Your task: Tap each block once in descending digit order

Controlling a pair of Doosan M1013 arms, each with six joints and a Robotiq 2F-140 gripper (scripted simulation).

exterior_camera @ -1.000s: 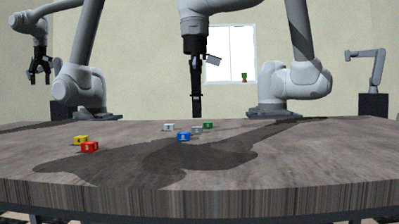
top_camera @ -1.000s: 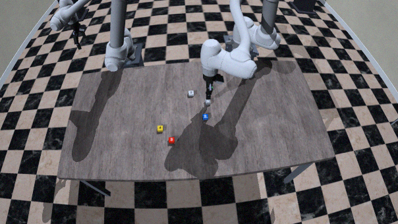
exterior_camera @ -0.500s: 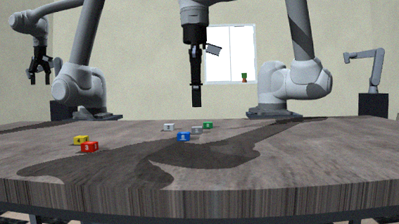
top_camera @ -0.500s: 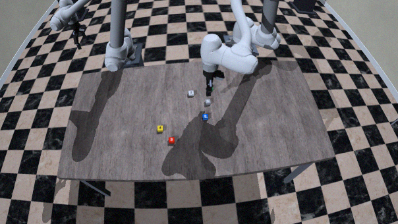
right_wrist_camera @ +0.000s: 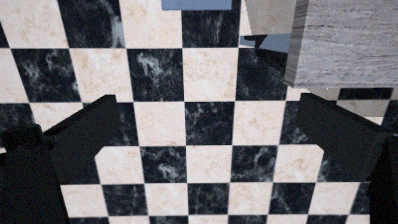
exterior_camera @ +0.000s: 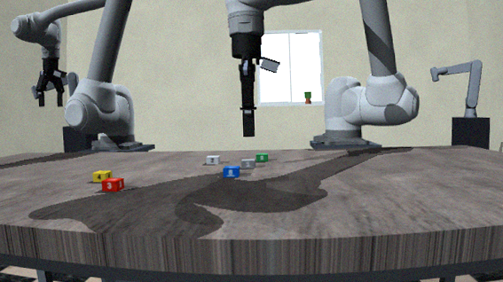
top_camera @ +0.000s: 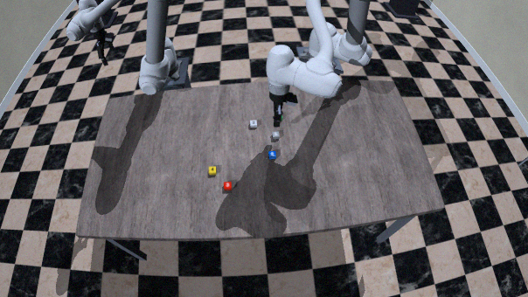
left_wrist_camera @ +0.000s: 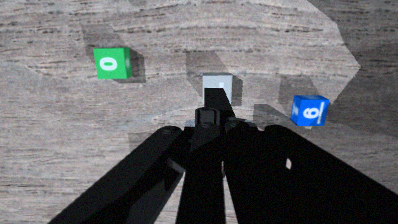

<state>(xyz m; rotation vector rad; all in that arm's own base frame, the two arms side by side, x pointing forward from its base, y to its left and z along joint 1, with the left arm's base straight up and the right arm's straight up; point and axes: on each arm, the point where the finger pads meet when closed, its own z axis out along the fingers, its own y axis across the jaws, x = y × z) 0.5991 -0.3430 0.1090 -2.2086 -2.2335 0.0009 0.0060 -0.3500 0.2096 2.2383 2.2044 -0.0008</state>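
The left arm's end effector is closed on nothing, raised above the small grey cube-shaped block on the wood-grained desk. The small blue cube-shaped block and small green cube-shaped block sit near the grey one, apart from it. The right arm's end effector hangs open and empty beyond the desk's edge.

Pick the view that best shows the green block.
Left wrist: the green block appears large, unobstructed, its 0 readable. Top shows only a green sliver behind the left end effector; exterior shows it small; right wrist lacks it.
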